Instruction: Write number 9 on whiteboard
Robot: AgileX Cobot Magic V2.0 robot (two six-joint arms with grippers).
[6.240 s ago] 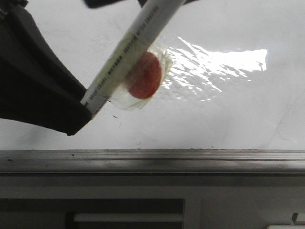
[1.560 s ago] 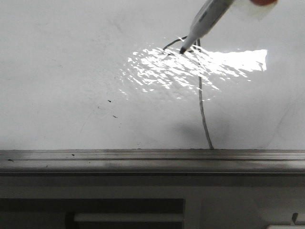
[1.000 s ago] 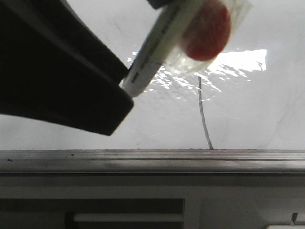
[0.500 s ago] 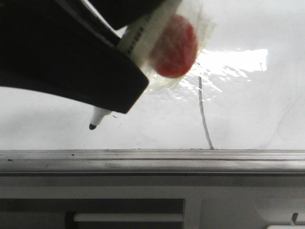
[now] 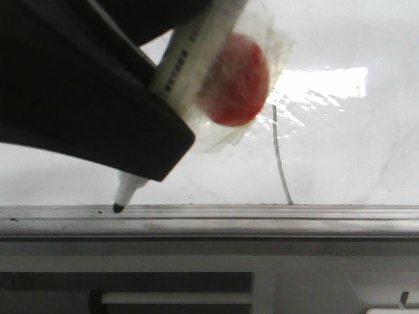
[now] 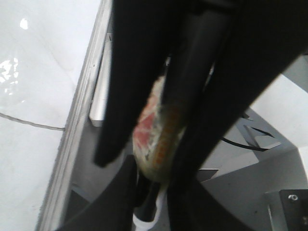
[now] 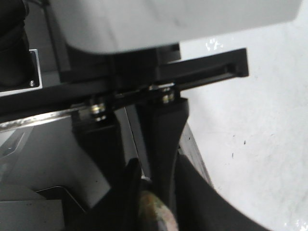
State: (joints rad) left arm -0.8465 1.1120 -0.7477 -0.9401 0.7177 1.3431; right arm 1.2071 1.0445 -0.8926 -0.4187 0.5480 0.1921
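the left gripper has long matte black fingers. the right gripper is black too, with small silver screws on its mount.

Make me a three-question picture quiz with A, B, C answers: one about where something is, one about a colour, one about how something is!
1. Where is the marker tip?
A. in the bright glare
B. at the grey rail under the whiteboard
C. far above the board

2. What colour is the round patch taped to the marker?
A. blue
B. red
C. green

3. How is the marker?
A. cap on
B. tip bare
C. lying flat

Answers:
1 B, the tip sits at the rail, left of the number 9.
2 B, the patch looks red.
3 B, the black tip shows.
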